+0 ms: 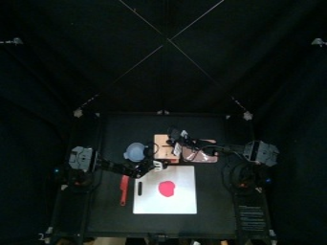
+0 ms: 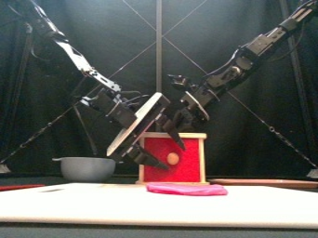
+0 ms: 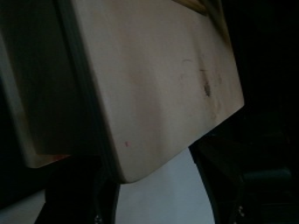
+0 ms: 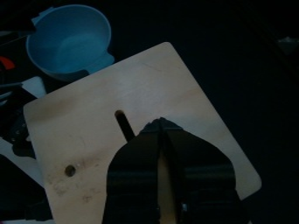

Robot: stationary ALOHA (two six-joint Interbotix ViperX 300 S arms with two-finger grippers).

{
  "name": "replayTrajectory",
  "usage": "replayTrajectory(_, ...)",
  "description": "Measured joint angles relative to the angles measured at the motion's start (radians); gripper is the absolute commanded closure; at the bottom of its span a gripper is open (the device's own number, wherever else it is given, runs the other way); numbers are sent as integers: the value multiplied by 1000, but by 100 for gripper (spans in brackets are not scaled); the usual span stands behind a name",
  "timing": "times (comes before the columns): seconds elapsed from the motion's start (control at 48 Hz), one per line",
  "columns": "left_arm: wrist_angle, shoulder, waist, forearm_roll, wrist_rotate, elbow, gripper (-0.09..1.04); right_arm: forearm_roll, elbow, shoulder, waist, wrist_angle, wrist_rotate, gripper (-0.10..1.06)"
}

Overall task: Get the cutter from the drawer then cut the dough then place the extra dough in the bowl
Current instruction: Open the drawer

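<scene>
Reaching in from the left: left gripper [image 3: 149,171], jaws spread wide around the round knob on the box's red front; I cannot tell whether they press on it.
Right gripper [image 4: 163,131]: jaws drawn together, tips against the lid's face just beside its slot.
Lid: lying flat as the top of the wooden box [image 2: 176,173].
Dough [image 2: 187,189]: a flat pink disc on the white cutting board [image 1: 149,203], in front of the box.
Bowl [image 2: 87,168]: blue-grey, on the table left of the box.
</scene>
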Motion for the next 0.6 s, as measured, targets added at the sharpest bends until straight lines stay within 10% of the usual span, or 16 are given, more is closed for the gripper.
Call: replayTrajectory(0.604, 17, 2, 3, -2, 0, 0, 22, 5, -2, 3, 3, 9, 0, 94)
